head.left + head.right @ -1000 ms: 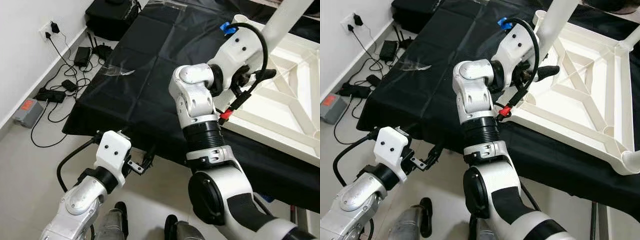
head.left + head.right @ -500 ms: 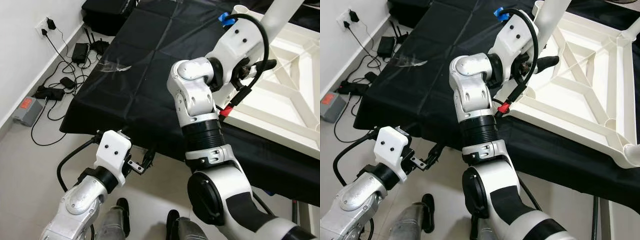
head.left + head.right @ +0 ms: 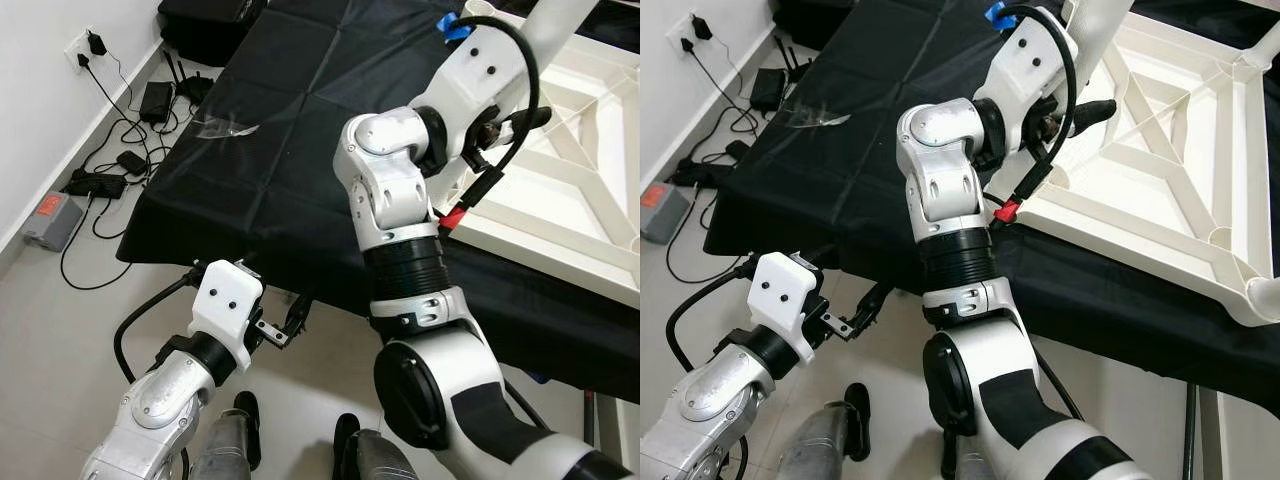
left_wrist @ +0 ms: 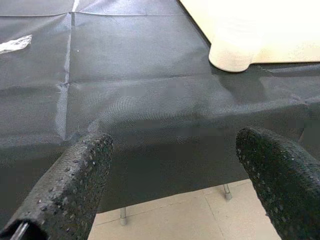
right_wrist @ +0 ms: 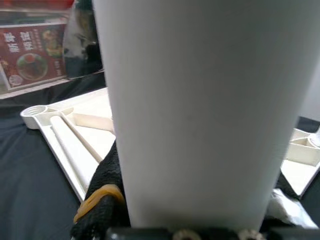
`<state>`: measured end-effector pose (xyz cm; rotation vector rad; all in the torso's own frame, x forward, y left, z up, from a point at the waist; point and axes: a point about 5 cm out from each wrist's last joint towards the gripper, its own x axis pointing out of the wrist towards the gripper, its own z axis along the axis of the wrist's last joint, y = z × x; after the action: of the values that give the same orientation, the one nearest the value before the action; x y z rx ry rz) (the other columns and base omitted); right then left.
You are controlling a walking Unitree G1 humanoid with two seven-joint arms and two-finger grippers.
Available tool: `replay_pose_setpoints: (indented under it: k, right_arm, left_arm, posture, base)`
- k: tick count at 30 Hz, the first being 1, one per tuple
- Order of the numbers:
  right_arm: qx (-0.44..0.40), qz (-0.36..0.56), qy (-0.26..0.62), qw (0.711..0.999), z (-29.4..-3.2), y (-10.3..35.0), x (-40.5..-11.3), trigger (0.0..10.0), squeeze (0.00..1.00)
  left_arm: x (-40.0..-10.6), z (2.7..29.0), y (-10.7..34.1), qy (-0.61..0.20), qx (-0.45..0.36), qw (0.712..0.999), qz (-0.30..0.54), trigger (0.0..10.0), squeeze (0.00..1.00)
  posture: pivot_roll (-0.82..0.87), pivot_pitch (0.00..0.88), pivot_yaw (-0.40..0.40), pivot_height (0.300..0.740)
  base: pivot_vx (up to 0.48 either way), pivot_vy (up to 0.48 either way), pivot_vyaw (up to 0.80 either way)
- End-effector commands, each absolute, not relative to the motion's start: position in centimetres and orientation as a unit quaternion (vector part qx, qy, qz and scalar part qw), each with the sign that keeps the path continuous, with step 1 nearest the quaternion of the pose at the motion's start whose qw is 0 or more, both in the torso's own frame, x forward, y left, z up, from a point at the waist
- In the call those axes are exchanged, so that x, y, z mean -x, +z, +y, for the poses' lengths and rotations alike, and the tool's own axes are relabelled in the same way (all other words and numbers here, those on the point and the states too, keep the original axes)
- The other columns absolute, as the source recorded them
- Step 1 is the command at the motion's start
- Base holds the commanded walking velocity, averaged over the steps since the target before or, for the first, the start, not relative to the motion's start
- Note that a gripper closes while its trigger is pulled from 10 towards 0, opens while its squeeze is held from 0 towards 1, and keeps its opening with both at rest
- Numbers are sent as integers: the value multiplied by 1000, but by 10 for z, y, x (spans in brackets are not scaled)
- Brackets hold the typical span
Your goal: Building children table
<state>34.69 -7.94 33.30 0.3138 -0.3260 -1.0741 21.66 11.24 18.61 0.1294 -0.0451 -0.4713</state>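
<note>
**Right gripper clamped on a table leg above the upturned tabletop**

Fingers (image 5: 100, 200) of the right gripper (image 3: 1080, 105) are closed against a white table leg (image 5: 205, 110), which stands upright between them and runs up out of frame at the far right of the scene. In the right wrist view a yellow rubber band (image 5: 95, 202) wraps one black finger, pressed to the side of the leg. The leg's foot sits at the near-left corner of the white tabletop (image 3: 1180, 190), which lies upside down on the right side of the black cloth (image 3: 290, 130), its ribbed underside and corner sockets facing up. Another white leg (image 5: 75, 140) lies flat inside the tabletop frame.

The left gripper (image 3: 290, 322) hangs low at the near-left edge of the cloth-covered table, over the tiled floor (image 3: 60, 330). Its two fingers (image 4: 75, 180) stand wide apart with nothing between them, pointing toward the cloth's near edge. A rounded corner of the tabletop (image 4: 232, 52) rests on the cloth farther off.

A crumpled piece of clear plastic (image 3: 225, 125) lies on the far-left part of the cloth. Chargers and cables (image 3: 120, 150) trail across the floor along the left wall, beside a wall socket (image 3: 88, 45).
</note>
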Motion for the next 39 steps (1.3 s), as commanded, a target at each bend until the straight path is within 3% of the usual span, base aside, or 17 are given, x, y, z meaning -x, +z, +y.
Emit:
replay_pose_setpoints:
  k: [1, 34, 35, 39]
  right_arm:
    - [-128, -94, -507, 847, -77, 301, -352, 10000, 0]
    - [-124, -24, -506, 853, -86, 277, -363, 10000, 0]
    - [-123, -24, -507, 853, -87, 277, -363, 10000, 992]
    - [-123, -25, -508, 852, -87, 277, -364, 10000, 992]
  left_arm:
    - [-215, 112, 183, -233, -63, 970, -17, 10000, 0]
    - [-212, 109, 182, -237, -60, 969, -17, 10000, 0]
    - [-212, 109, 182, -237, -60, 970, -17, 10000, 0]
    - [-212, 109, 182, -237, -60, 970, -17, 10000, 0]
  posture:
    - [199, 358, -98, 740]
    - [195, 345, -103, 740]
    - [195, 345, -103, 740]
    - [194, 345, -103, 740]
  base:
    - [0, 0, 0]
    - [0, 0, 0]
    - [0, 0, 0]
    - [0, 0, 0]
